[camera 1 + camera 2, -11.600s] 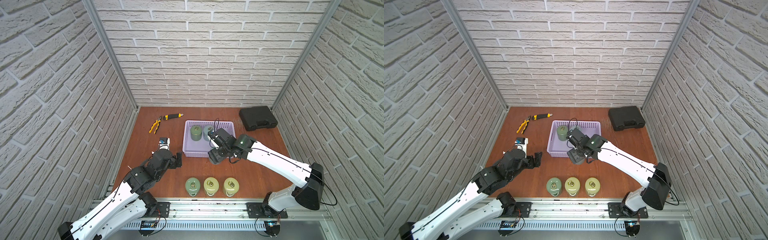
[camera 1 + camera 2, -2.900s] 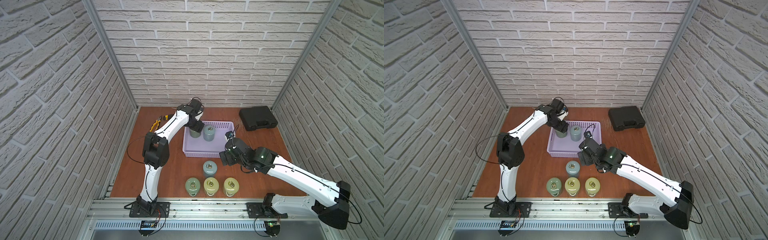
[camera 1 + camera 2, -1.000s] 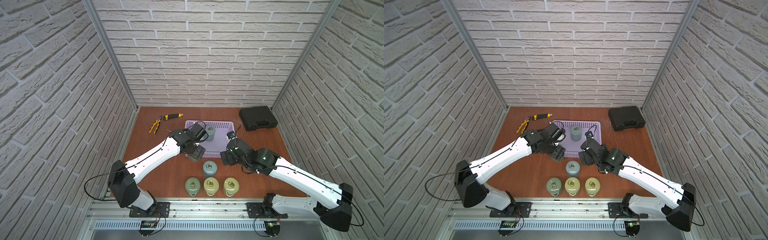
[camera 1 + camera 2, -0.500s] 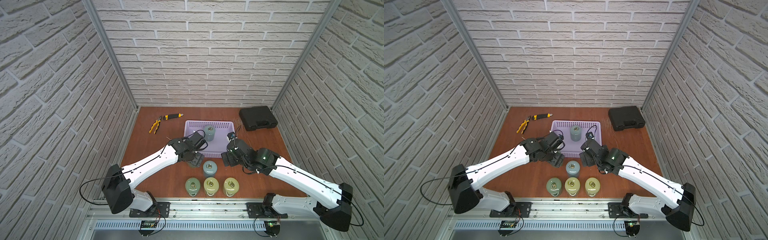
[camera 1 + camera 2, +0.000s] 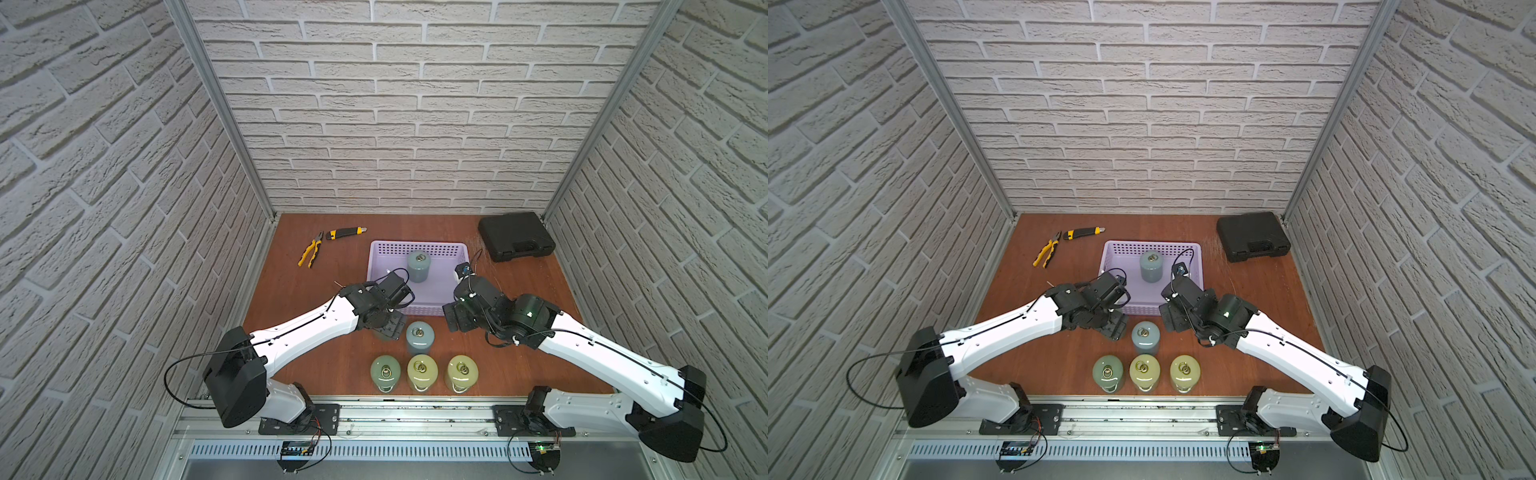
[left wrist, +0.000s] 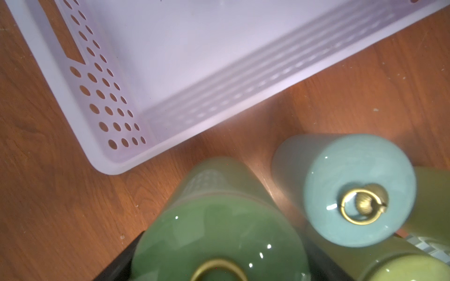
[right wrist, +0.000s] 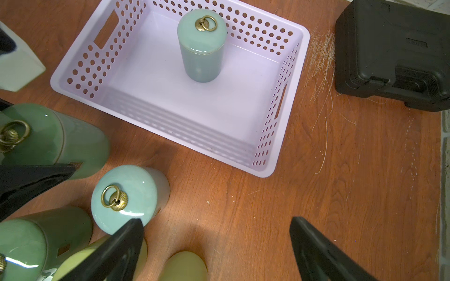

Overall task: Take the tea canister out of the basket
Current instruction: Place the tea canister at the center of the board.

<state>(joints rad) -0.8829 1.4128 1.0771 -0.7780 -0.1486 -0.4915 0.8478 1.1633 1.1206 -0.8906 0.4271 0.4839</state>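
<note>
Left gripper (image 5: 390, 327) first: its jaws stand wide and are closed round the green tea canister (image 6: 214, 238), with a black finger on either side of its body in the left wrist view. That canister is outside the basket (image 7: 267, 121), just off its near left corner. It is upright and close beside a blue-grey canister (image 5: 419, 337) that stands on the table (image 5: 291, 282). Whether its base touches the wood I cannot tell.

Right gripper (image 7: 216, 221) is spread wide and holds nothing. It hangs over bare wood near the basket's near right corner.

A second blue-grey canister (image 7: 201, 48) stands upright inside the basket, towards the back wall. Nearest my side is a row of three canisters (image 5: 422, 371), one green and two yellow-green, each with a brass ring on its lid.

Yellow-handled pliers (image 5: 311, 254) and a utility knife (image 5: 344, 233) lie at the back left. The black case (image 5: 515, 237) lies at the back right. It carries a small raised label in the right wrist view, too small for me to read.
</note>
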